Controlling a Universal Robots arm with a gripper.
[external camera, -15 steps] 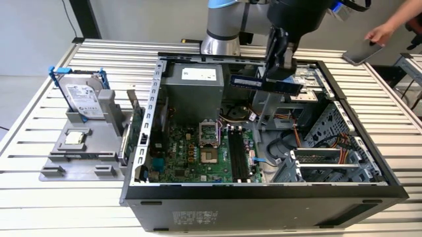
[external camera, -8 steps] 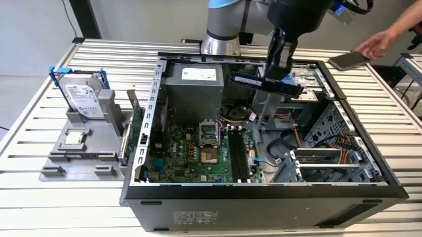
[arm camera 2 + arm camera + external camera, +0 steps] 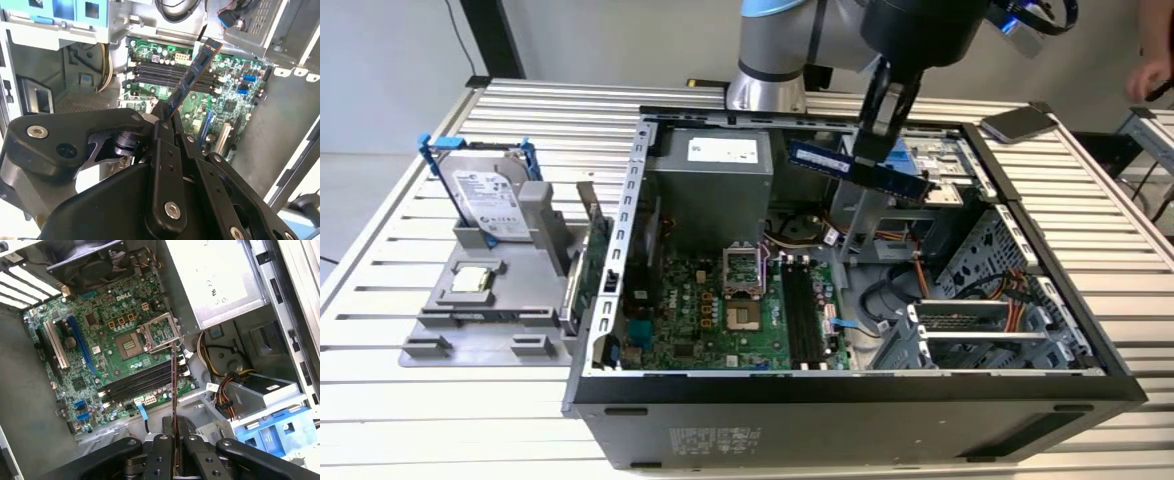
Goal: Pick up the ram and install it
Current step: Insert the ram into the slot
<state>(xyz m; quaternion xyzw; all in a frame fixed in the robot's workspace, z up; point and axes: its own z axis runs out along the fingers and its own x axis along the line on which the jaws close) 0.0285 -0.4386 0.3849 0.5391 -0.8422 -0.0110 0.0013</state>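
Over the open computer case point(image 3: 854, 400), gripper point(image 3: 870, 160) points down, clamping the ram point(image 3: 817, 157)

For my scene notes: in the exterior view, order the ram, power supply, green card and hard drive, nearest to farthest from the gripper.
1. ram, held by the gripper.
2. power supply, inside the case.
3. green card, beside the case, exterior view's left.
4. hard drive, farthest to that left.
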